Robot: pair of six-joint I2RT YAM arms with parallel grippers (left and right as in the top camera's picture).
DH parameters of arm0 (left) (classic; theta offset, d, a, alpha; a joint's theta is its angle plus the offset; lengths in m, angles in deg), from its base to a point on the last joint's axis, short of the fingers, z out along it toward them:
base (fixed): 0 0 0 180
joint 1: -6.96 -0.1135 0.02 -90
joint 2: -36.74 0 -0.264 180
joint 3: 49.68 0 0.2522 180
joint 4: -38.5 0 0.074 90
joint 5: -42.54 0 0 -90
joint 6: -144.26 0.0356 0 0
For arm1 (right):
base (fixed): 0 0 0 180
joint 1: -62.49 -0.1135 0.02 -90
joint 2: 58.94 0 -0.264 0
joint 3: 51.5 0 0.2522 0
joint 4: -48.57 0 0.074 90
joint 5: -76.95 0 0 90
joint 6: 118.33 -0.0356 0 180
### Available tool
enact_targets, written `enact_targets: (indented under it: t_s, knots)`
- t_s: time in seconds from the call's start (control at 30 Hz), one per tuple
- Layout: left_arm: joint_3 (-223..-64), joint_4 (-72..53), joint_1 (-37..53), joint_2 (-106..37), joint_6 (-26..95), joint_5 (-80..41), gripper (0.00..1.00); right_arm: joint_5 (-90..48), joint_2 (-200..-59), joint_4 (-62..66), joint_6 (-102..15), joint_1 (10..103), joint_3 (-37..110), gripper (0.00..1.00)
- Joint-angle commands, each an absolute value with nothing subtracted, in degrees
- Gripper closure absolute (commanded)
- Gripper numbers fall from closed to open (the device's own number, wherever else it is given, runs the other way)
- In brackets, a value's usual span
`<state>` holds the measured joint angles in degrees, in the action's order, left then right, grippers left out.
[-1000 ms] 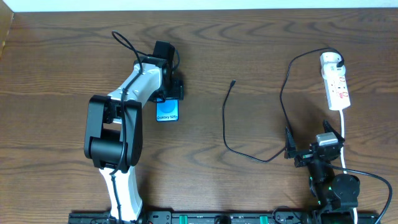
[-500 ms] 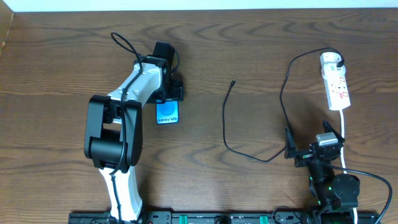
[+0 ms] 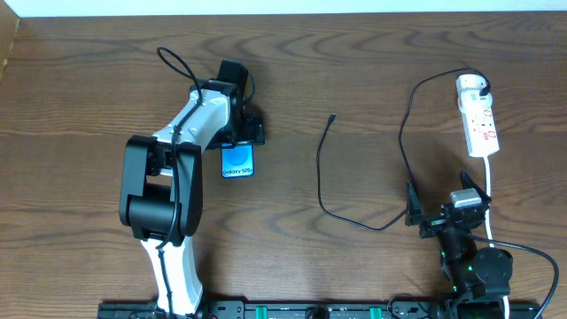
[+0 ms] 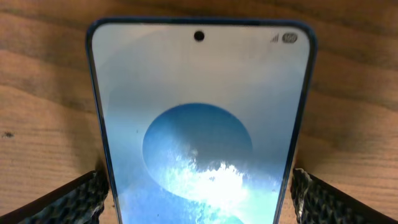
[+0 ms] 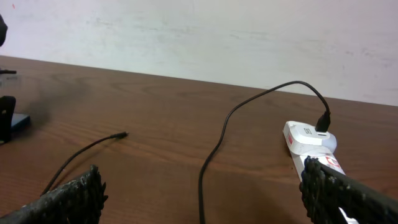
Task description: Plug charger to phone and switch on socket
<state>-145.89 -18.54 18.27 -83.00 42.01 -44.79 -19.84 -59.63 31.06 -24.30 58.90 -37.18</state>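
The phone lies flat and screen-up on the bench, left of centre, its blue-teal display lit and its dark "Galaxy" text at the end nearer the robot's base. The left hand is closed onto its far end: in the left wrist view the phone fills the frame, and the textured fingers press against its two long edges near the bottom of the picture. Well to the right lies the charger, its small plug tip free on the wood near the middle of the bench, apart from the phone. From there the thin black cable runs toward the robot, bends right, then loops up and over to the white adapter, which sits in the far end of the socket. The socket is a white strip with red-orange marks near the right edge, and its thick white cord trails back past the right arm. The right hand is raised just left of that cord, jaws spread wide and holding nothing; its wrist view shows the plug tip, the adapter and the bare wood between the fingers.
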Motion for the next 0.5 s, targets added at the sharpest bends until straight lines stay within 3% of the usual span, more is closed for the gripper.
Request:
enact_targets:
  t_s: [0.0, 0.17, 0.47]
  knots:
    - [-144.89, -19.99, 18.3, -85.47, 40.72, -46.43, 0.04, -19.6, -59.28, 30.97, -23.97, 59.14, -37.42, 0.01]
    - [-144.89, -19.92, 18.3, -85.47, 40.59, -46.45, 0.05, -19.6, -59.28, 30.97, -23.97, 59.14, -37.42, 0.01]
    - [-144.89, -19.9, 18.3, -85.47, 40.59, -46.47, 0.23, -19.6, -59.28, 30.97, -23.97, 59.14, -37.42, 0.01]
